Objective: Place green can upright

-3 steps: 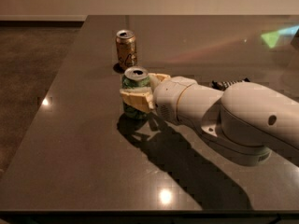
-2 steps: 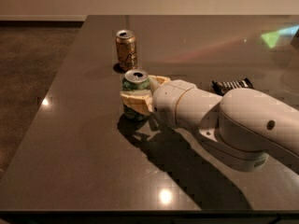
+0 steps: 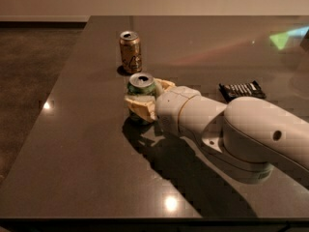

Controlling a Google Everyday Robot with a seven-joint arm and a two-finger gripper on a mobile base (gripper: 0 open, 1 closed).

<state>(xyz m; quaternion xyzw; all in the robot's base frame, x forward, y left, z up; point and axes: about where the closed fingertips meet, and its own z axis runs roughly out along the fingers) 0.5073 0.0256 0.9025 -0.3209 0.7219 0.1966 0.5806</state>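
Note:
The green can (image 3: 140,88) stands upright on the dark table (image 3: 87,144), its silver top with pull tab facing up. My gripper (image 3: 144,100) comes in from the right on the white arm. Its cream fingers (image 3: 140,108) sit on both sides of the can, opening around its body. The lower part of the can is hidden behind the near finger.
A gold-brown can (image 3: 130,51) stands upright just behind the green can. A flat black packet (image 3: 242,90) lies to the right, behind my arm. The table's left edge runs diagonally beside a dark floor (image 3: 29,66).
The arm has shifted slightly to the right and nearer. The green can stays upright in the fingers at the same spot.

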